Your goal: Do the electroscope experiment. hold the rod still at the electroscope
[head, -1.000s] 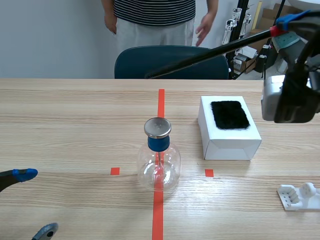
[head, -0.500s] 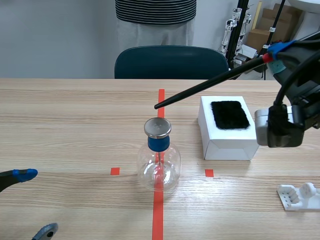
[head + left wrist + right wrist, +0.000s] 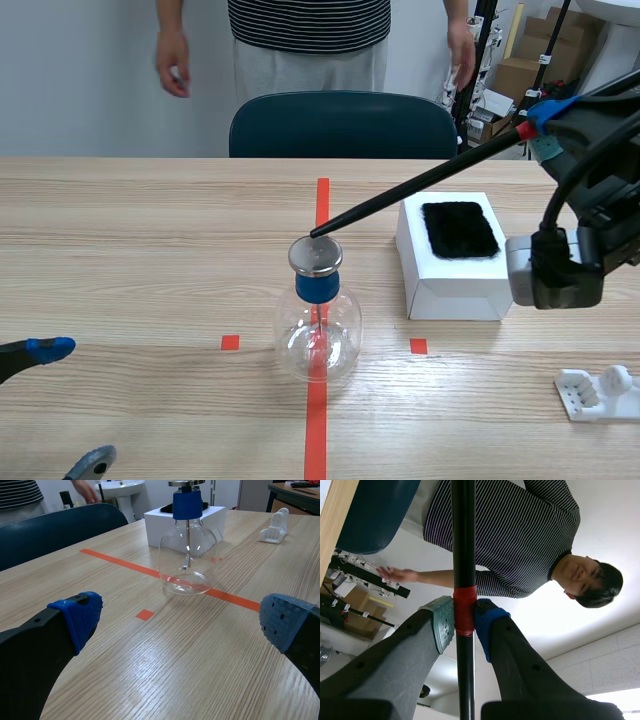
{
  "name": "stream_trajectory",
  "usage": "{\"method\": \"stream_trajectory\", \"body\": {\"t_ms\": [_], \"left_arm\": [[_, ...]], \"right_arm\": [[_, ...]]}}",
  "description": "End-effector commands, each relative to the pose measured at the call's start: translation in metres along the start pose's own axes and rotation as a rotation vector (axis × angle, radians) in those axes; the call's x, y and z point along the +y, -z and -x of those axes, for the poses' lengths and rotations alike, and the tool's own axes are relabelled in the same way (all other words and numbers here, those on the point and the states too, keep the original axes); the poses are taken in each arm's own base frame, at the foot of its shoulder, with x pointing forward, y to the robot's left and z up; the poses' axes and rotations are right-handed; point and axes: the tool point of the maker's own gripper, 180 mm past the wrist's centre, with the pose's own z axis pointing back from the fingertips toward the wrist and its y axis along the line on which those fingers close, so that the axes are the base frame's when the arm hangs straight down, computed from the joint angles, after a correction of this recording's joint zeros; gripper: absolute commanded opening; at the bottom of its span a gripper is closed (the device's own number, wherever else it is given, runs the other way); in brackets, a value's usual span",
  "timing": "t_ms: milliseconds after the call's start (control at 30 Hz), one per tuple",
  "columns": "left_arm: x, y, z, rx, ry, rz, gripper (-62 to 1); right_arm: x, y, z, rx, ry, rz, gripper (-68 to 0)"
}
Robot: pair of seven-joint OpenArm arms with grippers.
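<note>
— Rod (image 3: 420, 185) is lying where?
— Its tip is meeting the electroscope's (image 3: 317, 310) metal cap (image 3: 315, 256) at twelve o'clock, its shaft rising toward two o'clock.
— Who is gripping it?
— The right gripper (image 3: 464, 622) is pinching that upper end; the left gripper (image 3: 182, 620) is resting spread wide at the electroscope's eight o'clock.

Black, red-banded rod (image 3: 420, 185) is clamped between jaws of right gripper (image 3: 464, 623); far tip is set at metal cap of upright glass electroscope (image 3: 318, 322).

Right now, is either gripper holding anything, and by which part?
The right gripper holds the black rod at its red-taped band; the left gripper is open and empty.
</note>
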Motion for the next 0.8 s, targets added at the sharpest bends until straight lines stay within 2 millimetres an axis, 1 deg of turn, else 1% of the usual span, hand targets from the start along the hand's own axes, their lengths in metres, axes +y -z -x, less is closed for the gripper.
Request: {"method": "stream_trajectory", "body": {"t_ms": [0,333,767], "left_arm": [[0.0037,0.0015,-0.0134,-0.064,0.01,-0.002,1.4],[0.0037,0.0015,-0.0134,-0.064,0.01,-0.002,1.4],[0.0037,0.0015,-0.0134,-0.064,0.01,-0.002,1.4]], "right_arm": [[-0.0079,0.0014,0.0057,0.013,-0.022,0.028,-67.8],[-0.002,0.0009,0.0064,0.013,-0.035,0.013,-67.8],[-0.002,0.0009,0.0063,0.012,-0.034,0.013,-67.7]]}}
